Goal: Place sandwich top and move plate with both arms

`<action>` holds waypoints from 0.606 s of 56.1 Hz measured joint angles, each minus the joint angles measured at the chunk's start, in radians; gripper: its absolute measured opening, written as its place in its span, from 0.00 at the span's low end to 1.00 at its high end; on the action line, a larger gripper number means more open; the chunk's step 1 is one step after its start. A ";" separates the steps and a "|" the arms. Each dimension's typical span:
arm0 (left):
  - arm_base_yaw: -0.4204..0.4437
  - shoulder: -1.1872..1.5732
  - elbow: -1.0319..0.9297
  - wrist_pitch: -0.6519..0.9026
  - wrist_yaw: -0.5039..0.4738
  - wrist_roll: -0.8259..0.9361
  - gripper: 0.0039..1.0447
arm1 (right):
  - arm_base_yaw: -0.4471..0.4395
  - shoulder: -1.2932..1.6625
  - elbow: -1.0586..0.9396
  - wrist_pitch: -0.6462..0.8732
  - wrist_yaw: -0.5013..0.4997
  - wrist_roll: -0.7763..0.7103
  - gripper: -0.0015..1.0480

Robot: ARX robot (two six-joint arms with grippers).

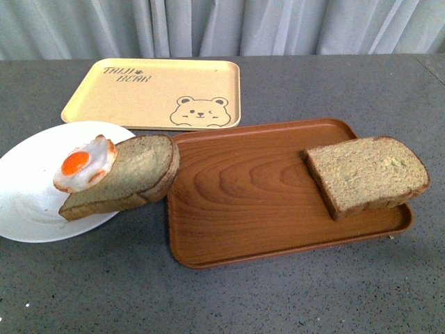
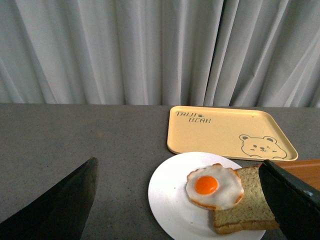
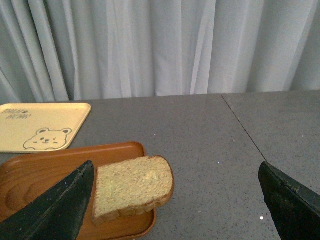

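The job stood at its first step: nothing was held, and the top slice had yet to be fetched.

The plate lay ahead of the left gripper, in the gap between its fingers, which were spread wide and empty. The sandwich top lay ahead of the right gripper, inside the span of its wide-spread fingers but close beside one and well apart from the other. It rested tilted, propped on a tray rim with one end hanging past it.

The next move likely fell to the right arm. It would need to centre the fingers on the slice, come down and close across its thickness, then carry it over to the plate. The tilt probably made a grip by the overhanging end easiest.

The grey table carried everything. The brown wooden tray, under the sandwich top, lay between that slice and the plate, and its raised rim would have to be cleared. The yellow bear tray sat beyond both grippers, out of the path. On the plate, the thinner bread slice overhung the rim toward the brown tray, which might hinder lifting the plate. The fried egg sat off-centre on it, so the top might land crooked.
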 joint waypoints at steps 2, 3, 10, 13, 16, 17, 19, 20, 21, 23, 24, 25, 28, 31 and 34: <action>0.000 0.000 0.000 0.000 0.000 0.000 0.92 | 0.000 0.000 0.000 0.000 0.000 0.000 0.91; 0.000 0.000 0.000 0.000 0.000 0.000 0.92 | 0.000 0.000 0.000 0.000 0.000 0.000 0.91; 0.000 0.000 0.000 0.000 0.000 0.000 0.92 | 0.000 0.000 0.000 0.000 0.000 0.000 0.91; 0.000 0.000 0.000 0.000 0.000 0.000 0.92 | 0.000 0.000 0.000 0.000 0.000 0.000 0.91; 0.000 0.000 0.000 0.000 0.000 0.000 0.92 | 0.000 0.000 0.000 0.000 0.000 0.000 0.91; 0.000 0.000 0.000 0.000 0.000 0.000 0.92 | 0.000 0.000 0.000 0.000 0.000 0.000 0.91; 0.000 0.000 0.000 0.000 0.000 0.000 0.92 | 0.000 0.000 0.000 0.000 0.000 0.000 0.91; 0.000 0.000 0.000 0.000 0.000 0.000 0.92 | 0.000 0.000 0.000 0.000 0.000 0.000 0.91; 0.000 0.000 0.000 0.000 0.000 0.000 0.92 | 0.000 0.000 0.000 0.000 0.000 0.000 0.91; 0.000 0.000 0.000 0.000 0.000 0.000 0.92 | 0.000 0.000 0.000 0.000 0.000 0.000 0.91; 0.000 0.000 0.000 0.000 0.000 0.000 0.92 | 0.000 0.000 0.000 0.000 0.000 0.000 0.91; 0.000 0.000 0.000 0.000 0.000 0.000 0.92 | 0.000 0.000 0.000 0.000 0.000 0.000 0.91; 0.000 0.000 0.000 0.000 0.000 0.000 0.92 | 0.000 0.000 0.000 0.000 0.000 0.000 0.91; 0.000 0.000 0.000 0.000 0.000 0.000 0.92 | 0.000 0.000 0.000 0.000 0.000 0.000 0.91; 0.000 0.000 0.000 0.000 0.000 0.000 0.92 | 0.000 0.000 0.000 0.000 0.000 0.000 0.91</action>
